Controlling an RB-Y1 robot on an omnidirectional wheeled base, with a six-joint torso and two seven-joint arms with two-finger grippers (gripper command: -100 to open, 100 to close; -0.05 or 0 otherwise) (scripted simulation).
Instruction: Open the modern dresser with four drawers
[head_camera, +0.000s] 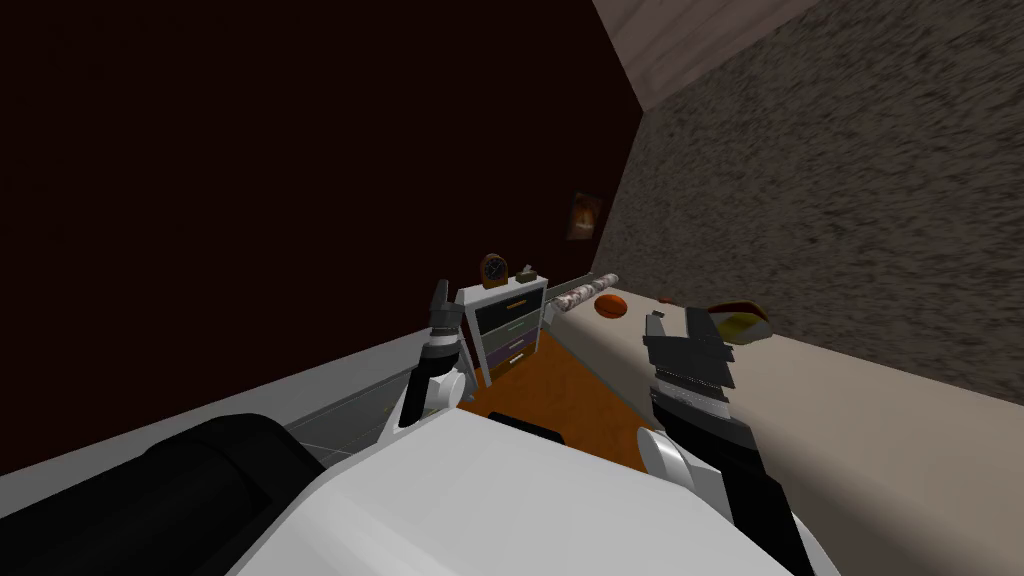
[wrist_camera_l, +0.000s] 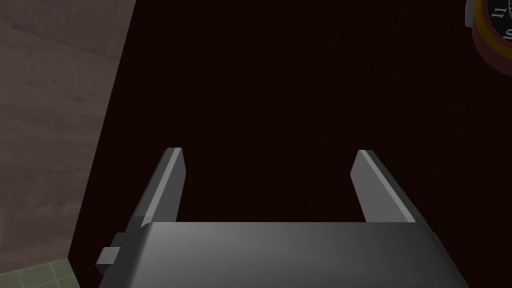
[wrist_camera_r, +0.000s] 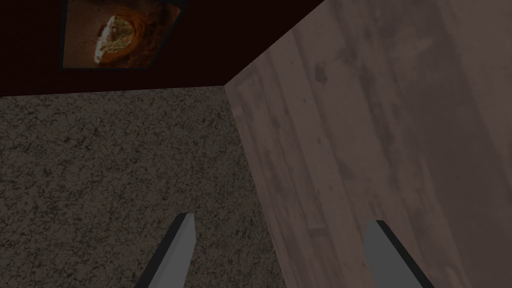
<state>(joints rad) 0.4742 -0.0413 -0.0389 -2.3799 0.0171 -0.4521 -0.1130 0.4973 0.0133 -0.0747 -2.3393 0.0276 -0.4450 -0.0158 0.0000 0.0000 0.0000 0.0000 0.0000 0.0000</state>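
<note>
A small white dresser (head_camera: 508, 325) with four drawers, dark, green, purple and orange-handled, stands against the dark wall at the far end of the room. All its drawers look shut. My left gripper (head_camera: 440, 300) is raised just left of the dresser, some way short of it. In the left wrist view my left gripper (wrist_camera_l: 267, 160) is open with nothing between its fingers, facing the dark wall. My right gripper (head_camera: 678, 322) is raised to the right, over the bed's edge. The right wrist view has my right gripper (wrist_camera_r: 282, 225) open and empty.
A clock (head_camera: 494, 270) and a small object (head_camera: 527, 272) sit on the dresser; the clock's edge (wrist_camera_l: 492, 35) shows in the left wrist view. A long pale bed (head_camera: 800, 400) runs along the right, with an orange ball (head_camera: 610, 305) and a roll (head_camera: 580, 292). Orange floor (head_camera: 560, 390) leads to the dresser.
</note>
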